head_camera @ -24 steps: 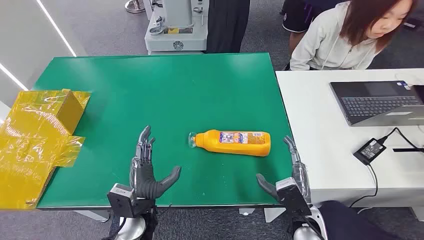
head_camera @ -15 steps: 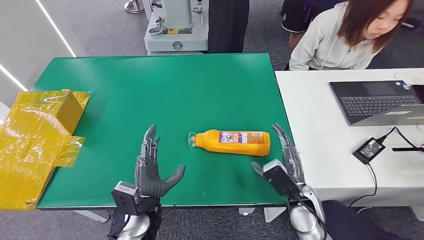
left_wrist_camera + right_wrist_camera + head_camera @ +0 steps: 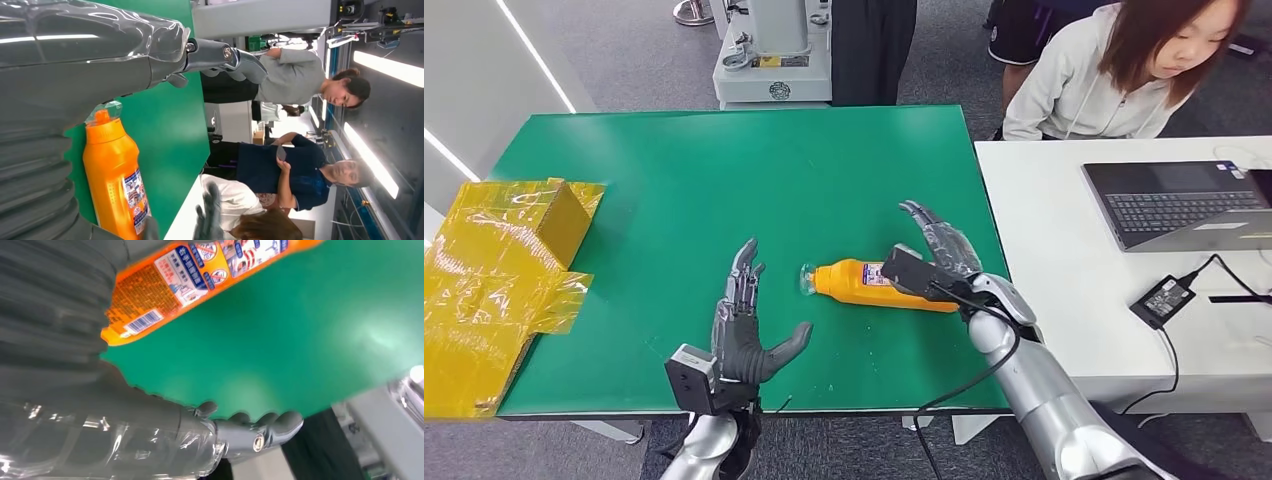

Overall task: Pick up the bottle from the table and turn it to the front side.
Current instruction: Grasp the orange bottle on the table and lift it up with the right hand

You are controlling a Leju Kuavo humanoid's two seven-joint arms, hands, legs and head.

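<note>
Hands first. Our right hand [image 3: 934,250] hangs above the base end of the bottle [image 3: 874,284], fingers spread, holding nothing; we cannot tell whether it touches the plastic. Our left hand [image 3: 744,335] hovers open over the green table [image 3: 674,190], near the capped end but apart from it, palm turned toward the bottle.

Bottle lies on its side near the front edge of the table, cap pointing toward our left hand, label face up. We judge it rigid plastic, smooth and likely slippery, round enough to roll if nudged. Weight unknown; we cannot tell how full it is. Best hold, in our view, is around the broad labelled body, not the narrow neck.

Around it: crumpled yellow film and a yellow box [image 3: 514,240] at the far left, well apart. White desk [image 3: 1064,300] just beside the table on the right, with a laptop [image 3: 1184,205] and a power brick [image 3: 1164,298]. A seated person [image 3: 1114,80] beyond that desk. Nothing lies between our hands and the bottle.
</note>
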